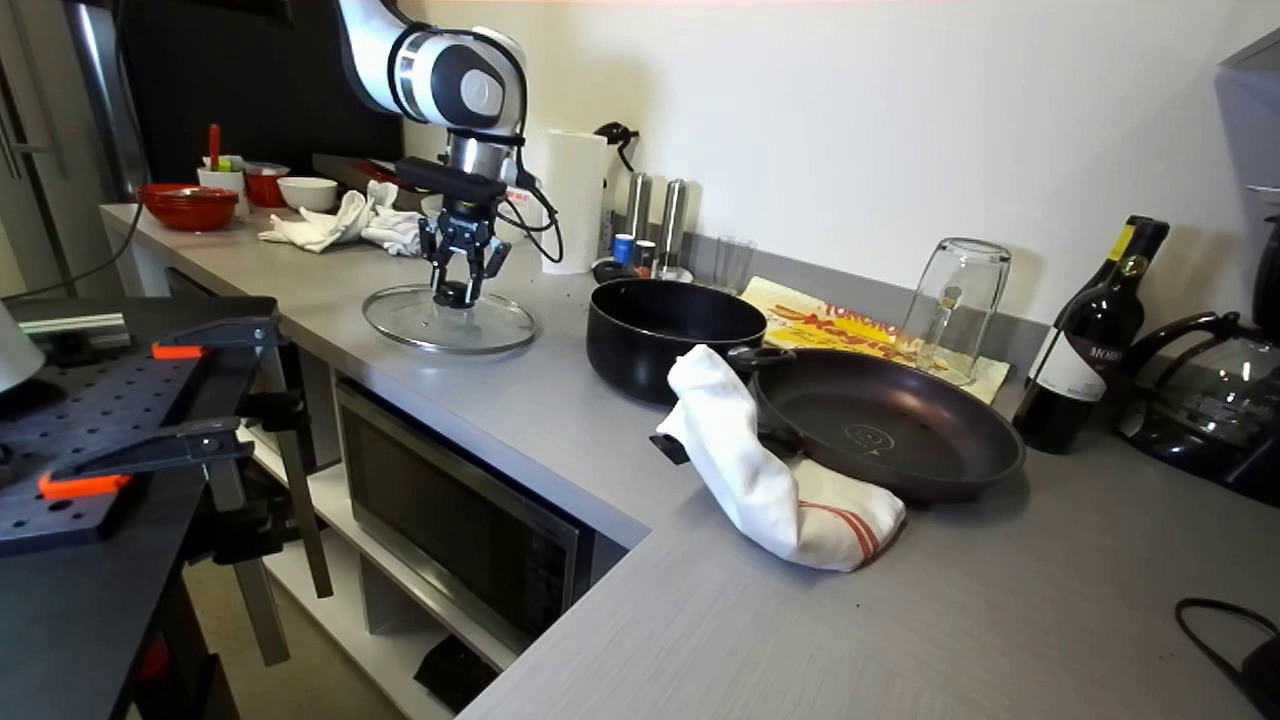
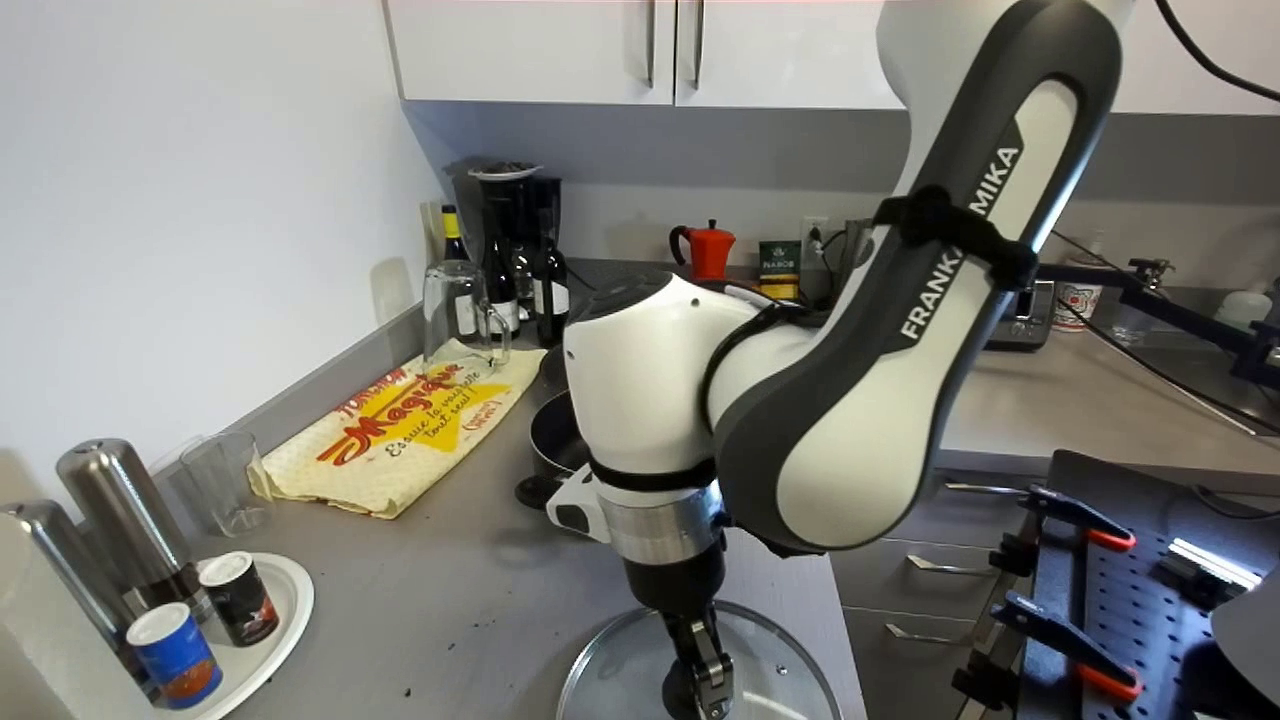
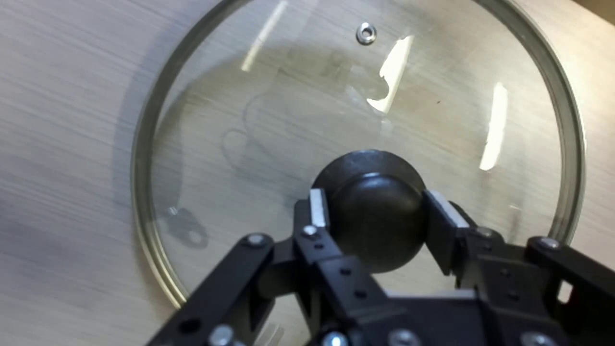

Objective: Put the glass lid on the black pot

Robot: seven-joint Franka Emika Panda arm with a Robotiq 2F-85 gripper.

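The flat round clear glass lid (image 1: 455,330), rimmed in metal, is located over the grey tabletop (image 1: 560,420), apart from the deep straight-sided black pot (image 1: 635,350). The black two-fingered pincer (image 3: 379,209) is closed in to the width of the round dark knob (image 3: 377,230), with its pale pads (image 3: 319,209) judged to bear on both sides; the lid is taken to be held.

The lift should be made straight up, until the rim stands higher than the pot's wall. Only then should sideways travel be started. The lid should be held level: with two pads on a smooth rounded knob, tilting is likely if the rim is bumped. Over the pot, the rim should be centred on the mouth, lowered slowly, and released only when seated all round. The wide shallow dark frying pan (image 1: 900,420), just beside the pot, should be avoided.

Whether the rim touches the tabletop cannot be told. In an exterior view, the pot is partly covered by the white robot arm (image 2: 640,380), and the lid's near edge is cut off. In the wrist view, the lower rim is masked by the pincer. Beside the white red-striped cloth (image 1: 740,470), the dark piece (image 1: 672,449) is the end of the frying pan's handle.
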